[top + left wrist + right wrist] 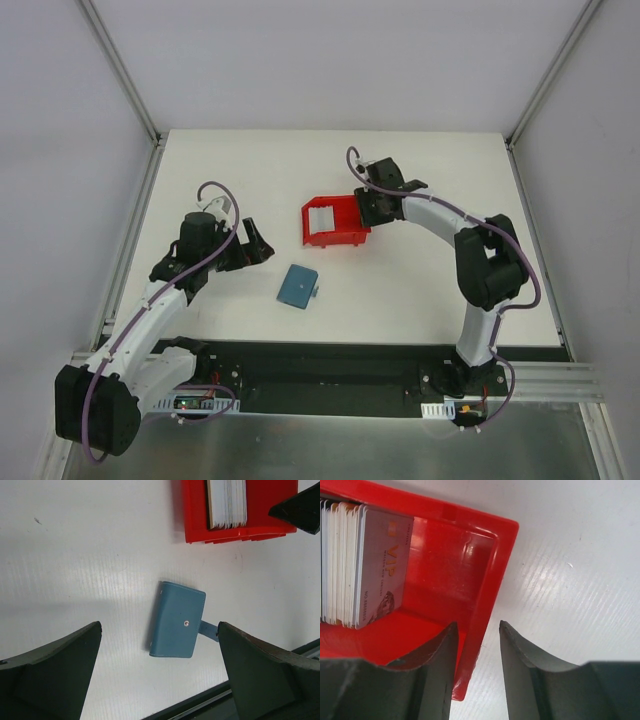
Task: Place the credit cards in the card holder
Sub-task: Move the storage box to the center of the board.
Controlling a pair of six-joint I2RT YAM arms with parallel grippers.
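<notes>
Looking down on my white table (pixel 430 290), I see the teal card holder (pixel 298 287) lying closed and flat near the front edge, snap side up. It sits apart from the red bin (pixel 336 238) behind it. The credit cards (pixel 365 565) stand on edge in a stack inside that bin. My left gripper (pixel 252 243) hovers left of the holder, jaws spread wide, holding nothing. My right gripper (pixel 476 630) straddles one bin wall, one finger inside and one outside, jaws narrowed. I cannot tell whether they pinch it.

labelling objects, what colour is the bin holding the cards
Red bin, best in right wrist view.
</notes>
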